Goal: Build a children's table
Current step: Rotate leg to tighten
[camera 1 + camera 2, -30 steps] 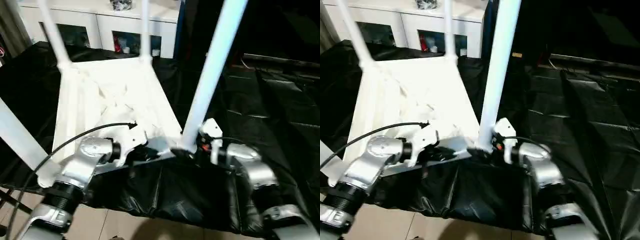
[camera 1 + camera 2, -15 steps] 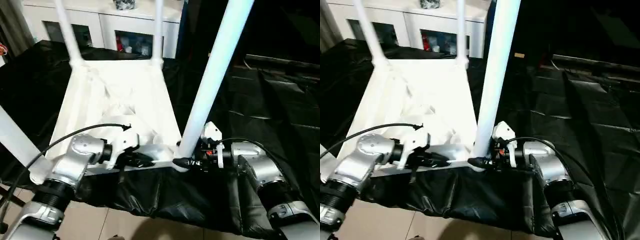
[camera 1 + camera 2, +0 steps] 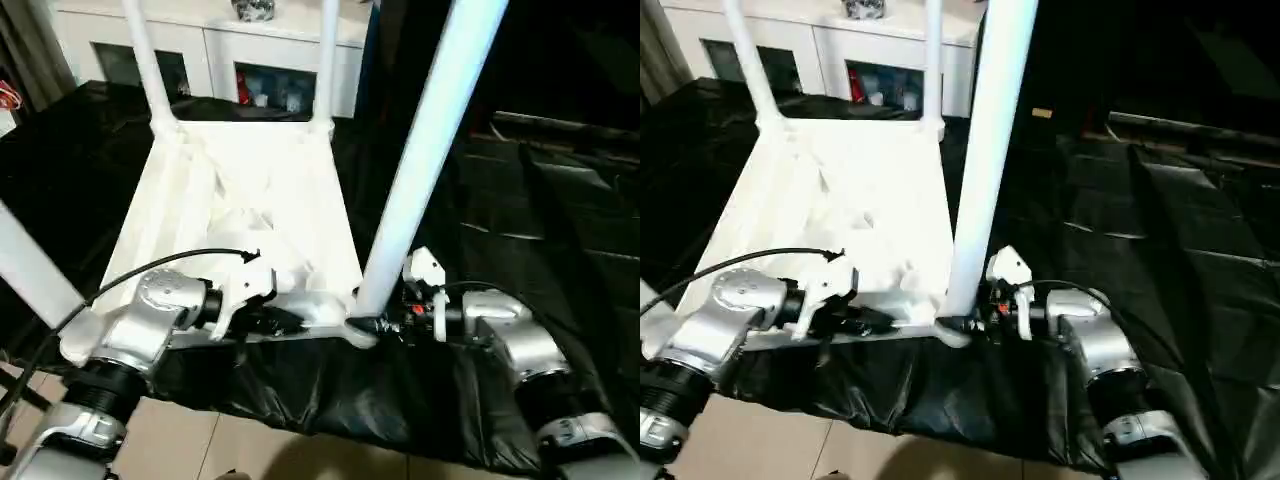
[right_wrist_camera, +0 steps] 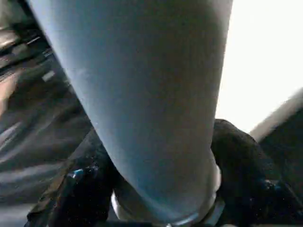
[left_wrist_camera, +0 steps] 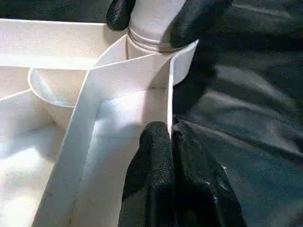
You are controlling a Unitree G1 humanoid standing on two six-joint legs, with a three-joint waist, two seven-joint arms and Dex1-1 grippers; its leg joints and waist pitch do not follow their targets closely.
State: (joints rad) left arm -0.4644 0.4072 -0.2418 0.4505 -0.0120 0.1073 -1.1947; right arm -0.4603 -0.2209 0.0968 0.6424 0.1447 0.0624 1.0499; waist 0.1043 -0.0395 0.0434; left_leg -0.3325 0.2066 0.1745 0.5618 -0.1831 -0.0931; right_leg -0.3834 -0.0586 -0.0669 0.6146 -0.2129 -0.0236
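The right end effector (image 3: 385, 325) had been closed onto the near leg (image 3: 420, 170) at its socket, seating it; the left end effector (image 5: 171, 137) was clamped on the tabletop's rim (image 5: 168, 94), steadying it.

Open black-sheeted bench (image 3: 560, 210) right of the upturned children's table (image 3: 250, 210); four upright legs (image 3: 425, 160) blocking passage above.

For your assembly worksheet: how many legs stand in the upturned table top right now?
4. Two at the far corners, one near right, gripped by the right gripper, one near left, cut off by the picture's edge.
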